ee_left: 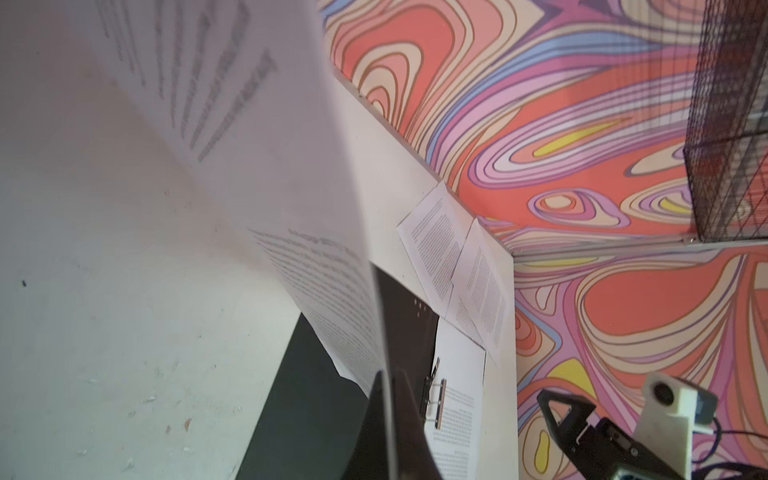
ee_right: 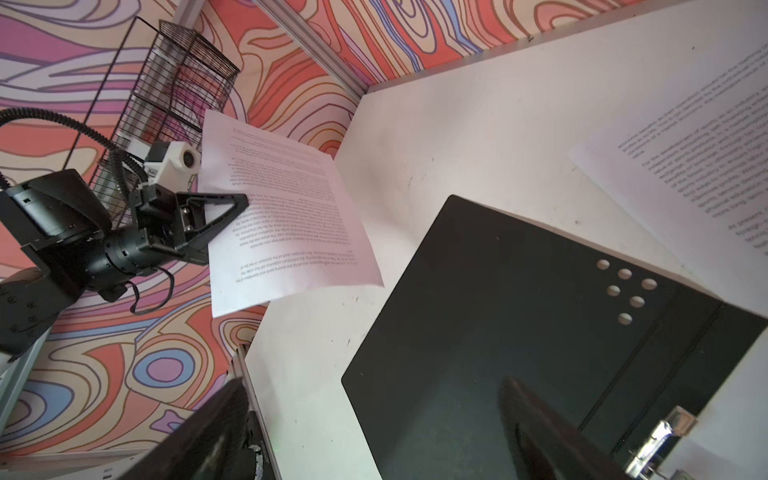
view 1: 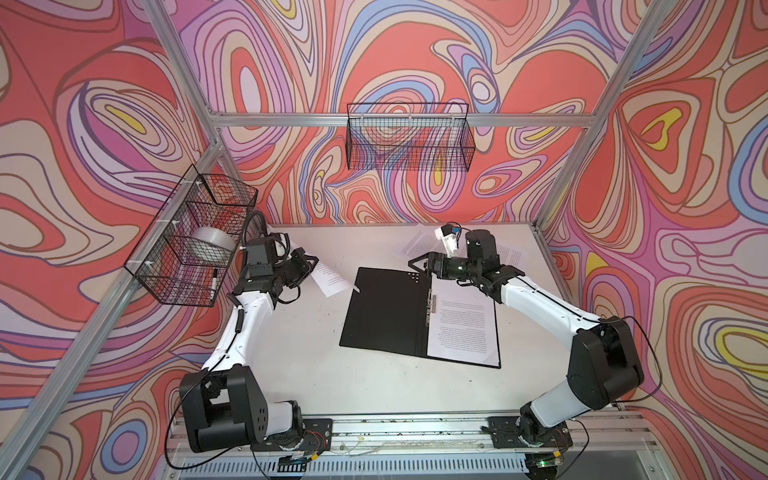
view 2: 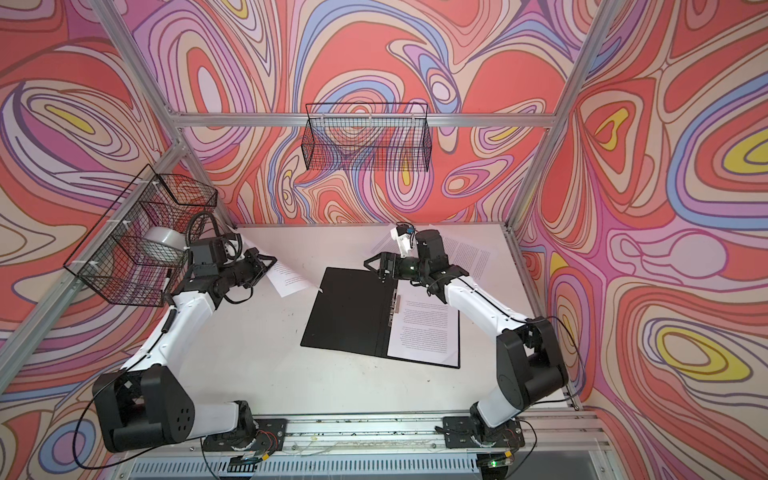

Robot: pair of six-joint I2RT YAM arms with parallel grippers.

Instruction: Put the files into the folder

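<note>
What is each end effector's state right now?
Left end effector: closed on a printed sheet.
Right end effector: open, holding nothing.

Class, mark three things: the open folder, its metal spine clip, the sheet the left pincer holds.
folder [view 1: 382,320]: in a top view, on its bare black flap.
metal spine clip [view 1: 432,305]: in a top view, its middle.
held sheet [ee_right: 291,216]: right wrist view, middle of the printed page.
</note>
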